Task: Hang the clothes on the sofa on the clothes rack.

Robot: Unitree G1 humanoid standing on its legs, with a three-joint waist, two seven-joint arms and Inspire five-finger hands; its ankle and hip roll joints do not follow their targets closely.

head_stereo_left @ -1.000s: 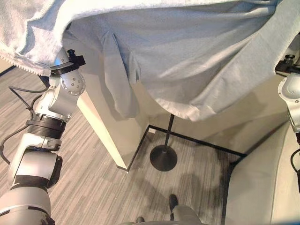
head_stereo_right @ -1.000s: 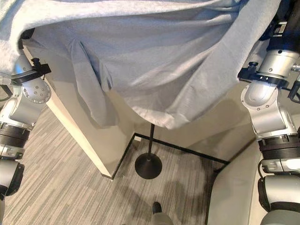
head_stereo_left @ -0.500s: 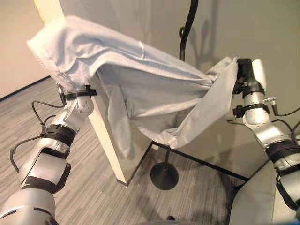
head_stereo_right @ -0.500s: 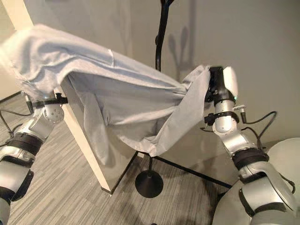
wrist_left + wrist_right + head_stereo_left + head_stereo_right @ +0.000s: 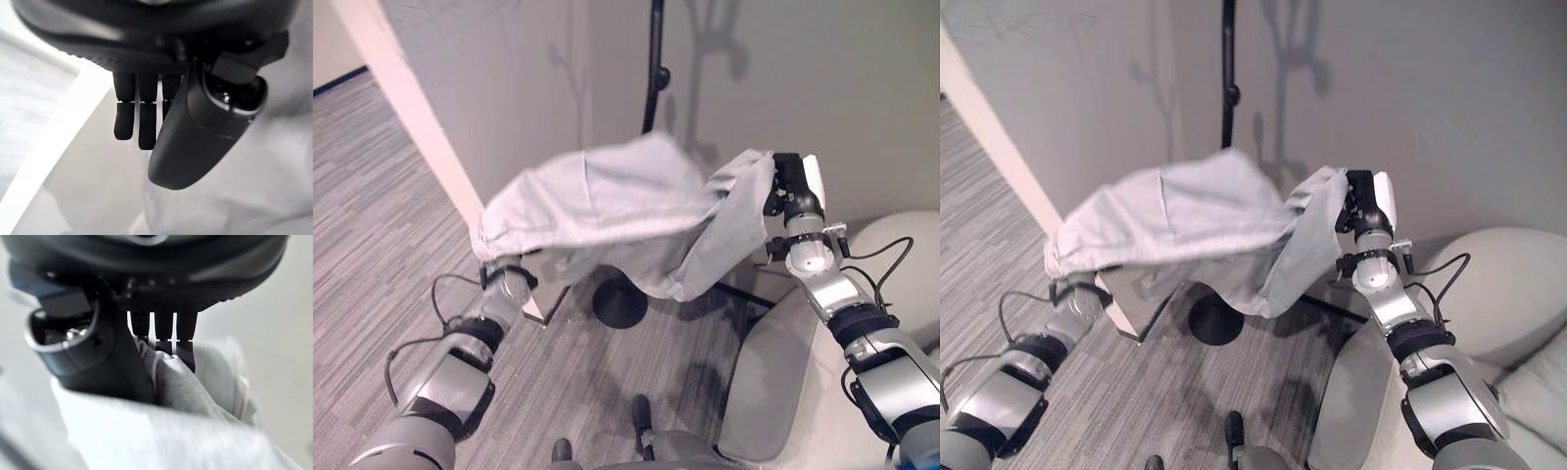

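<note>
A light grey garment [image 5: 607, 201] hangs spread in the air between my two hands, in front of the clothes rack's black pole [image 5: 654, 69]. The rack's round base [image 5: 619, 302] stands on the floor under the cloth. My right hand [image 5: 793, 186] is raised at the cloth's right end; its fingers [image 5: 161, 333] and thumb pinch a fold of the garment [image 5: 186, 387]. The left hand [image 5: 142, 122] is curled with its thumb against the garment [image 5: 244, 196]. In the eye views the cloth's left end [image 5: 1072, 250] drapes over that hand.
A cream wall corner [image 5: 411, 108] juts out at the left, close behind the cloth's left end. The grey sofa [image 5: 1498, 284] sits at the right, beside my right arm. Grey walls stand behind the rack. Striped carpet [image 5: 372, 215] lies open to the left.
The garment has come down from over the camera and now hangs lower, stretched in front of the rack pole. Both arms dropped with it. The camera's view has shifted too.
</note>
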